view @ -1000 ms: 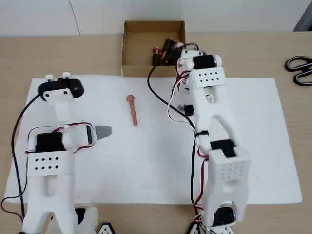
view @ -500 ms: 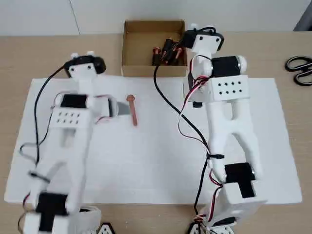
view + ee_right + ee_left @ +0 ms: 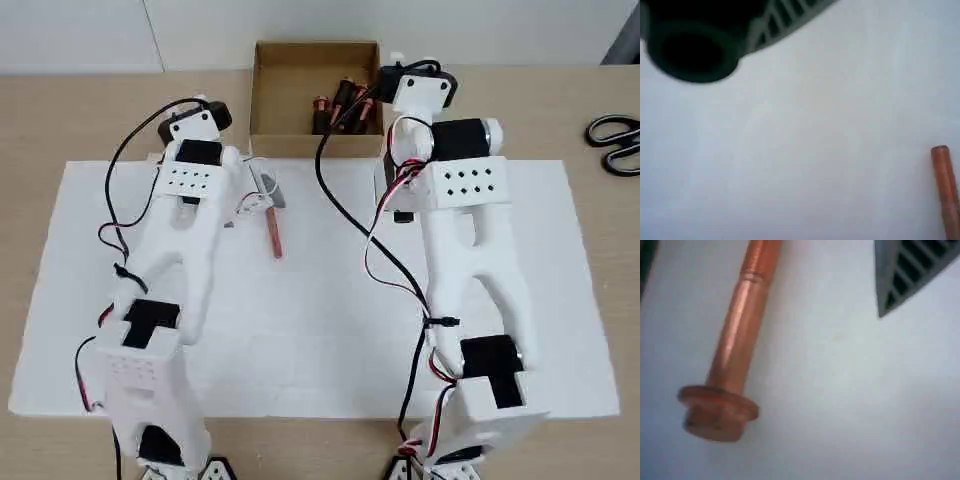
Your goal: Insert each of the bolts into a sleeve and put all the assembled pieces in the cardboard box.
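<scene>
left tool (image 3: 267, 192) is down over the copper bolt (image 3: 735, 350), jaws spread wide with the shaft lying between them, and the ribbed finger (image 3: 910, 270) is clear of it. the bolt lies flat on the white sheet (image 3: 330, 320), near the front of the cardboard box (image 3: 262, 100). the box at the back of the desk (image 3: 100, 110) has a few assembled pieces (image 3: 342, 104) in it. right tool (image 3: 392, 190) sits low by the box with a black sleeve (image 3: 690, 52) right beside it, can't tell if it's gripping.

Bolt (image 3: 735, 345) tip beyond view's edge
</scene>
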